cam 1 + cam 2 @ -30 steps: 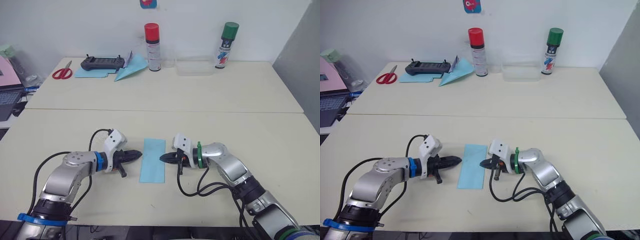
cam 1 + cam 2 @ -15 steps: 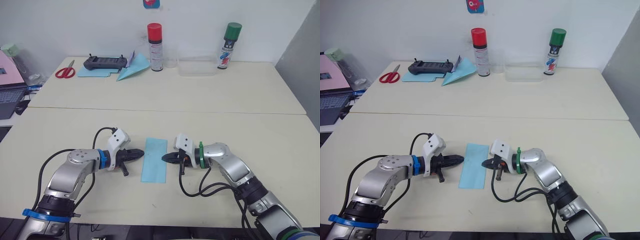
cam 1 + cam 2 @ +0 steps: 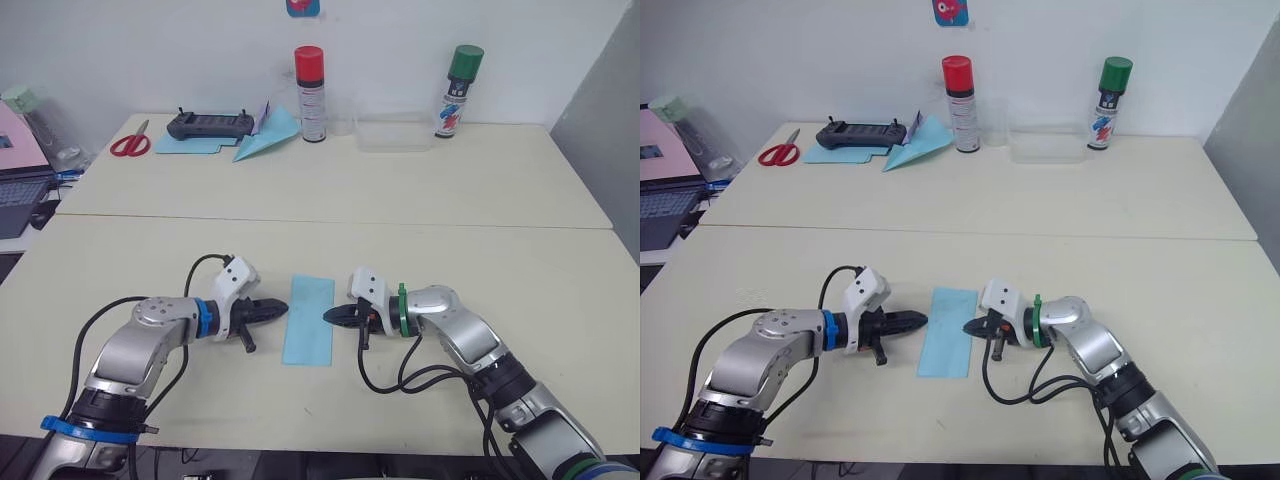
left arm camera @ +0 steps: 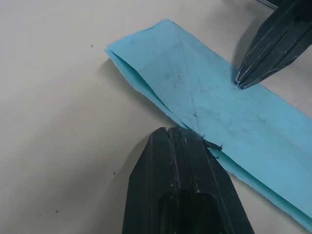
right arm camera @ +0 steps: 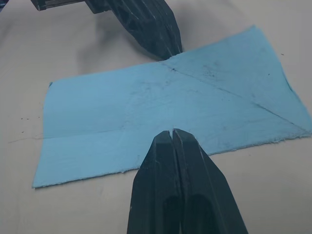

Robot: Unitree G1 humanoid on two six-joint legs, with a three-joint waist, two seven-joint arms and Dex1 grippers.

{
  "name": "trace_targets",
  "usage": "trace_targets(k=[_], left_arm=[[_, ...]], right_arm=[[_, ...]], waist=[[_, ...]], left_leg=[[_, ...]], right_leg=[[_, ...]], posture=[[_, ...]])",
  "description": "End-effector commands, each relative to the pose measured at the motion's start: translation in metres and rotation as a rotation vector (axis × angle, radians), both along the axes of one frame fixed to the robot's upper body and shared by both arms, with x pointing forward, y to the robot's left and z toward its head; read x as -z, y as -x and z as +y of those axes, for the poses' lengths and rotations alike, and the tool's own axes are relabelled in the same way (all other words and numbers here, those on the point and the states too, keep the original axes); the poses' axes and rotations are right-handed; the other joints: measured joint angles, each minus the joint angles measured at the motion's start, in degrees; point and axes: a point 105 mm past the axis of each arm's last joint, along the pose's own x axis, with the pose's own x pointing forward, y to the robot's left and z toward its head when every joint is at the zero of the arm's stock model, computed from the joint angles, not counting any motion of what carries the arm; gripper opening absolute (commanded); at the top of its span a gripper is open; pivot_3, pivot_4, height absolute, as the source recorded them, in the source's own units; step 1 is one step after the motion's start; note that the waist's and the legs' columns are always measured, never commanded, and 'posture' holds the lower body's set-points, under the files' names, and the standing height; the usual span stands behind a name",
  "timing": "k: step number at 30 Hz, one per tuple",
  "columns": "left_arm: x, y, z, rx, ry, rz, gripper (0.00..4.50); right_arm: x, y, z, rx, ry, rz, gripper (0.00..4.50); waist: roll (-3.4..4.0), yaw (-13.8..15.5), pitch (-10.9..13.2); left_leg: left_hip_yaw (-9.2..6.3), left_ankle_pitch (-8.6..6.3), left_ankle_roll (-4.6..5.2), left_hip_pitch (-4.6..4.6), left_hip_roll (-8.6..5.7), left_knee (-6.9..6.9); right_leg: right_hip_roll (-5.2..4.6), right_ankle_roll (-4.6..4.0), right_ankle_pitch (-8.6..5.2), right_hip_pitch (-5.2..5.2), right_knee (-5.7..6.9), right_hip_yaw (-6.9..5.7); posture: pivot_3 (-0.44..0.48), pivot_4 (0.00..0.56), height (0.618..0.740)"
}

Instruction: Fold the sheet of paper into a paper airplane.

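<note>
Both grippers lie low over the near table, tips turned toward each other with the sheet of paper (image 3: 308, 320) between them; the left gripper (image 3: 275, 311) has its two black fingers pressed together and holds nothing, its tip touching the sheet's left long edge about midway along, where the left wrist view shows two layers slightly parted; the right gripper (image 3: 333, 315) is likewise closed and empty, its tip at the opposite long edge, resting on or just above the paper.

That sheet is a narrow light-blue rectangle, apparently folded in half lengthwise, lying flat near the middle of the table's (image 3: 560, 330) front half, well in from every edge, its long sides running from the front edge toward the back; diagonal crease lines cross its top face. Meeting it from both sides with closed tips looks like a way to pin the thin paper so it cannot slide while one tip works under a layer; judged from its shape, most of the folding remains.

Along the far table's back edge stand a red-capped spray can (image 3: 309, 94) and a green-capped spray can (image 3: 457, 90) with a clear tray (image 3: 390, 133) between them; toward the back left corner lie scissors (image 3: 128, 145), a black controller (image 3: 208, 124) and another blue paper dart (image 3: 266, 136), all well apart from the work.
</note>
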Motion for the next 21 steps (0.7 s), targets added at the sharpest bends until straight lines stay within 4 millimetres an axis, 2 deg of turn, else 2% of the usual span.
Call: trace_targets(k=[1, 7, 13, 16, 21], left_arm=[[-0.014, 0.003, -0.005, 0.029, 0.035, -0.03, 0.0], [-0.013, 0.004, -0.003, 0.024, 0.032, -0.028, 0.0], [-0.022, 0.003, 0.007, 0.008, 0.026, -0.036, 0.0], [-0.023, 0.012, 0.006, 0.038, 0.031, -0.011, 0.0], [-0.019, 0.012, 0.002, 0.036, 0.036, -0.009, 0.0]], right_arm=[[0.025, 0.0, -0.015, 0.063, 0.085, 0.069, 0.04], [0.025, -0.001, -0.016, 0.064, 0.086, 0.068, 0.04], [0.025, -0.002, -0.018, 0.069, 0.089, 0.067, 0.04], [0.025, -0.002, -0.018, 0.071, 0.089, 0.066, 0.04], [0.025, -0.002, -0.018, 0.071, 0.088, 0.067, 0.04]], waist=[[0.0, 0.0, 0.0], [0.0, 0.0, 0.0], [0.0, 0.0, 0.0], [0.0, -0.04, 0.0], [0.0, 0.03, 0.0]], left_leg=[[-0.01, 0.0, 0.0, 0.0, 0.0, 0.0], [0.0, 0.0, 0.0, 0.0, 0.0, 0.01], [-0.01, 0.0, 0.0, 0.0, 0.0, 0.01], [0.01, 0.0, 0.0, 0.0, 0.0, 0.01], [0.0, 0.0, 0.0, 0.01, 0.0, 0.06]], right_leg=[[0.0, 0.0, 0.0, 0.0, 0.0, 0.0], [0.0, 0.0, 0.0, 0.0, 0.01, 0.0], [0.0, 0.0, 0.0, 0.0, 0.01, 0.0], [0.0, 0.0, 0.0, 0.0, 0.01, 0.01], [0.0, -0.01, 0.0, 0.01, 0.03, 0.0]], posture=[[0.0, 0.15, 0.74], [0.0, 0.15, 0.74], [0.0, 0.15, 0.74], [0.0, 0.15, 0.74], [0.0, 0.15, 0.74]])
